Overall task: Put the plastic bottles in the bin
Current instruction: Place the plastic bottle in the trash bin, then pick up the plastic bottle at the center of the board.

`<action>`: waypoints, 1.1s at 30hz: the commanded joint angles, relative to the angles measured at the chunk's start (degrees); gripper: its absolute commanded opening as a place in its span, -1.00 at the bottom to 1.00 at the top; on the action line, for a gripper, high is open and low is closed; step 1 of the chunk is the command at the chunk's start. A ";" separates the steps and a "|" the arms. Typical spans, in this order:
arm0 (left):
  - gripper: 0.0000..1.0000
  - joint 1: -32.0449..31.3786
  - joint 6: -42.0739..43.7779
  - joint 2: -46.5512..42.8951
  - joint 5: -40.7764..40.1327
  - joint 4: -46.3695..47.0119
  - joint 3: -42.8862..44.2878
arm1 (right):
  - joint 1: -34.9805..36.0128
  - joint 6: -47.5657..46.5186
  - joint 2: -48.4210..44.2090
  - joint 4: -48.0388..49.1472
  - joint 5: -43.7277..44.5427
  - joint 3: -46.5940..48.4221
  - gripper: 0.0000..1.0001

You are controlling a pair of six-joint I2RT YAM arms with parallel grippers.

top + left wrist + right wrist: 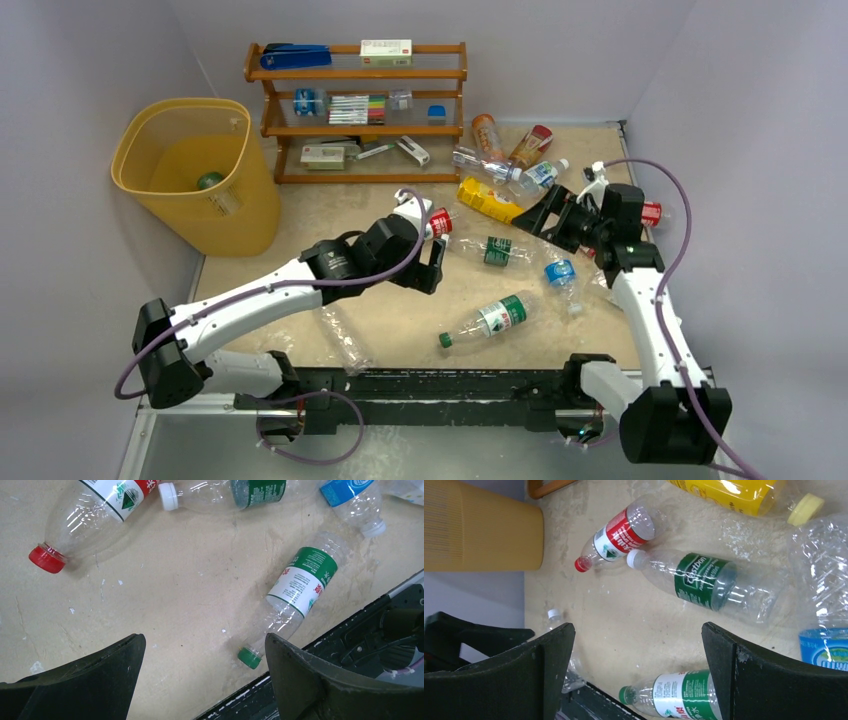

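A beige surface [400, 320] is lying between grey walls. The yellow bin [215, 225] is standing at its far left corner, holding one green-capped bottle [212, 183]. Right of the bin, the left tool [205, 639] is hovering wide open and empty. Farther right of the bin, the right tool [638, 627] is gaping wide, also empty. The plastic bottles [490, 322] are lying scattered right of the bin.

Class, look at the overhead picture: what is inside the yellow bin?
One green-capped clear bottle lies inside the yellow bin, against its right wall. The bin's near wall covers part of the floor, so anything lying there cannot be seen.
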 commanded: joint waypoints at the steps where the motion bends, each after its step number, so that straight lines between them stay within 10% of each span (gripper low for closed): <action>1: 0.79 0.07 -2.83 2.65 -1.25 -0.77 1.62 | 0.04 1.11 2.71 -1.92 -3.67 7.82 1.00; 33: 0.82 -0.99 -3.23 12.18 15.92 8.19 0.34 | 0.04 -6.39 5.82 -21.29 -5.35 17.45 1.00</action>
